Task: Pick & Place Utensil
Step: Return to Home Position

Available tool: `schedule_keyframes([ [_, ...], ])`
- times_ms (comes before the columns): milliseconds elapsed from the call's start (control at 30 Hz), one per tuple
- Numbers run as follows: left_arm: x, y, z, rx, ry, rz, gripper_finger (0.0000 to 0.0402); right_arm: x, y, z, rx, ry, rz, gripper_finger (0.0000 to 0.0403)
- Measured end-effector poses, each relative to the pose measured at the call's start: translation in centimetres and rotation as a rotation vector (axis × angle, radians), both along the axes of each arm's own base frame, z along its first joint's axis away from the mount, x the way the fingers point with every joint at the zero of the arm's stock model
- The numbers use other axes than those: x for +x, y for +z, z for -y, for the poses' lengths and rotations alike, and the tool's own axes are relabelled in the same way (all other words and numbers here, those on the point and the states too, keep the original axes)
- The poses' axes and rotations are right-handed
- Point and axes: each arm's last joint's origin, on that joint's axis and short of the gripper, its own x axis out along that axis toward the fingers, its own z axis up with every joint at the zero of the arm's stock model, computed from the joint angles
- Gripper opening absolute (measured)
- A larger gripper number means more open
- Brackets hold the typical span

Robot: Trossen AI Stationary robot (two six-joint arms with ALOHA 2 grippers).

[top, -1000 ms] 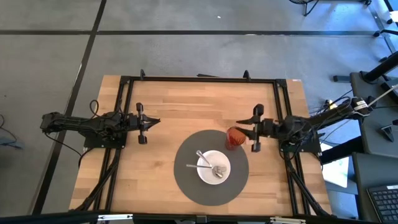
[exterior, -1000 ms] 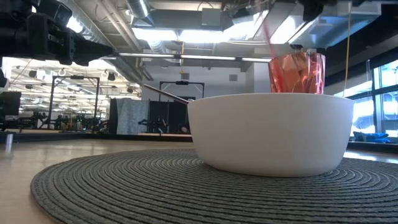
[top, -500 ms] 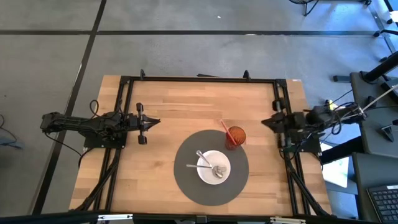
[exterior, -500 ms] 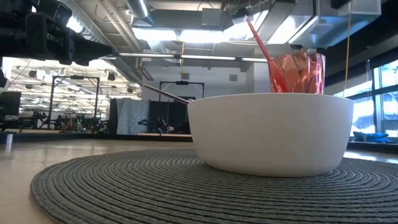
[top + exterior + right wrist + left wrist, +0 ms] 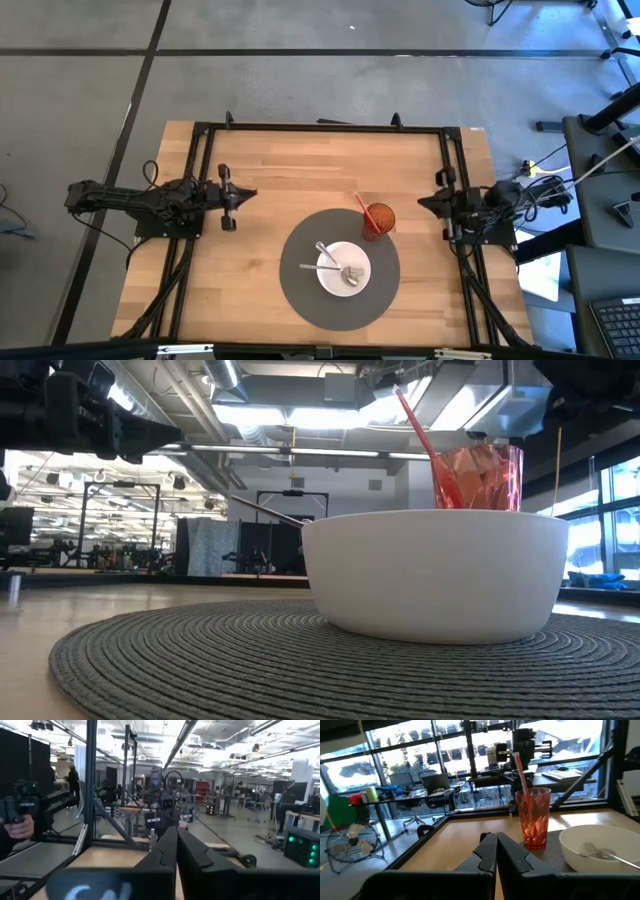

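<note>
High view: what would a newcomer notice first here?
The round gray mat near the table's middle draws the eye, with a white bowl on it holding metal utensils. On the mat's edge stands the orange cup, an orange straw leaning out of it away from the bowl. The left gripper and right gripper sit shut at either side, clear of the mat.
</note>
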Motion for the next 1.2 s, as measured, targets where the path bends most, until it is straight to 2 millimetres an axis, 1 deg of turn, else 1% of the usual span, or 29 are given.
schedule_keyframes([
  [100, 0.0, -0.1, -0.1, -0.001, 0.026, -0.01, 0.0002, 0.3, -0.8, -0.1, -0.015, -0.017, -0.039, 0.0003],
  [167, 0.0, -0.1, -0.1, -0.001, 0.027, -0.012, 0.0002, 0.4, -1.0, -0.1, -0.009, -0.018, -0.03, 0.0002],
  [467, 0.0, -0.1, 0.0, -0.001, 0.017, -0.012, 0.0004, 1.5, -5.0, -0.3, -0.018, -0.036, -0.128, 0.0002],
  [567, 0.0, -0.1, 0.0, -0.013, 0.011, -0.01, 0.0002, 1.5, -5.3, -0.1, -0.021, -0.055, -0.159, 0.0002],
  [733, 0.0, -0.1, 0.0, -0.015, 0.012, -0.01, 0.0004, 1.6, -5.3, 0.4, -0.012, -0.106, -0.161, 0.0002],
  [867, 0.0, -0.1, -0.1, 0.021, 0.021, -0.018, 0.0001, 1.7, -5.7, 0.8, -0.019, -0.157, -0.199, 0.0002],
  [1000, 0.0, -0.1, -0.2, 0.026, 0.079, -0.021, 0.0003, 1.8, -5.9, 1.3, -0.015, -0.205, -0.22, 0.0002],
  [1100, 0.0, -0.1, -0.3, 0.022, 0.096, -0.021, 0.0002, 1.8, -5.9, 1.5, -0.024, -0.178, -0.222, 0.0001],
  [1200, 0.0, -0.3, -0.2, 0.046, 0.067, -0.039, 0.0002, 1.8, -6.0, 1.5, -0.03, -0.148, -0.237, 0.0001],
])
